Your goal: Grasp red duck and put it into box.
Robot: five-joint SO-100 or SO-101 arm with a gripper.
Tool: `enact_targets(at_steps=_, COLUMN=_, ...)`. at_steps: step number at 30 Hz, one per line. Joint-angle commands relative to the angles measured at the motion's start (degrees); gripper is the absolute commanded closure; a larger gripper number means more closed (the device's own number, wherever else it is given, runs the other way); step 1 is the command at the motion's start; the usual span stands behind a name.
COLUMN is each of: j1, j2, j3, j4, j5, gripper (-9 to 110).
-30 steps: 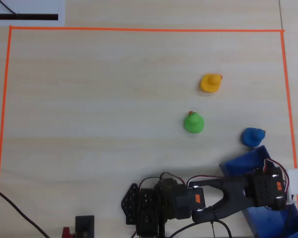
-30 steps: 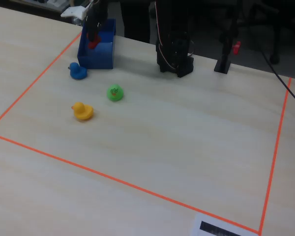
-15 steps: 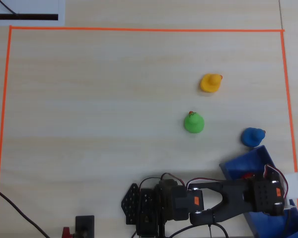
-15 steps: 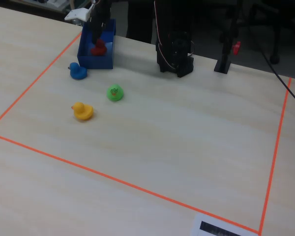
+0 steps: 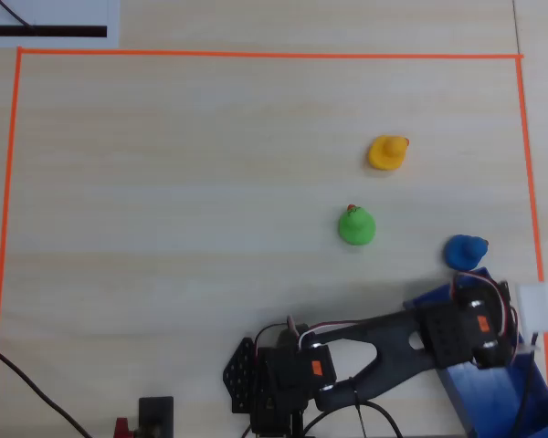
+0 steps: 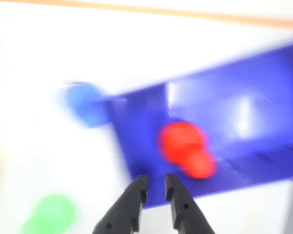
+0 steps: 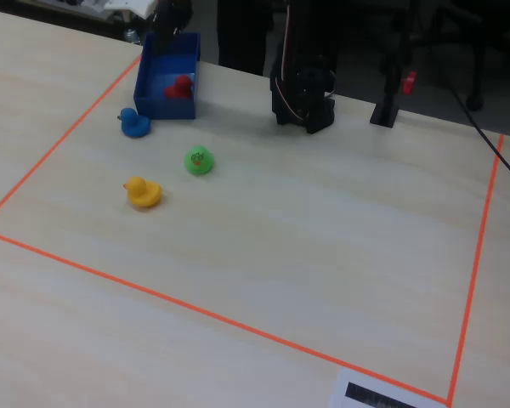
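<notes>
Small red rubber duck [image 6: 185,147] lies inside long blue plastic tray [image 6: 263,87], near its end wall. Black two-finger claw [image 6: 155,191] above tray, at 6 o'clock of duck in wrist view; fingers nearly together, empty. Small blue duck [image 5: 465,251] on table just beyond tray.

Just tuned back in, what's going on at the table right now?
The red duck lies inside the blue box, free of the end effector, which hangs above it with its fingers nearly closed and empty. The blue duck, green duck and yellow duck sit untouched on the table.
</notes>
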Motion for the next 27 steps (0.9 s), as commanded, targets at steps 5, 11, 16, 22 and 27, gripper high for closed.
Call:
enact_targets(at_steps=5, j1=-45.09, j2=20.83, j3=16.52, j4=1.93, j5=-2.02, gripper=101)
enact_targets(at_steps=11, j1=-70.49, j2=42.80, j3=42.01, j4=10.81, j5=-8.96, gripper=101)
enact_targets(at_steps=16, j1=-76.90, j2=57.48, j3=61.26, j4=6.24, j5=-17.93, gripper=101)
enact_targets(at_steps=22, j1=-75.41, j2=68.12, j3=74.27, j4=3.60, j5=-21.18, gripper=101)
enact_targets(at_steps=27, j1=-74.44, j2=74.00, j3=80.60, j4=3.25, j5=-21.18, gripper=101)
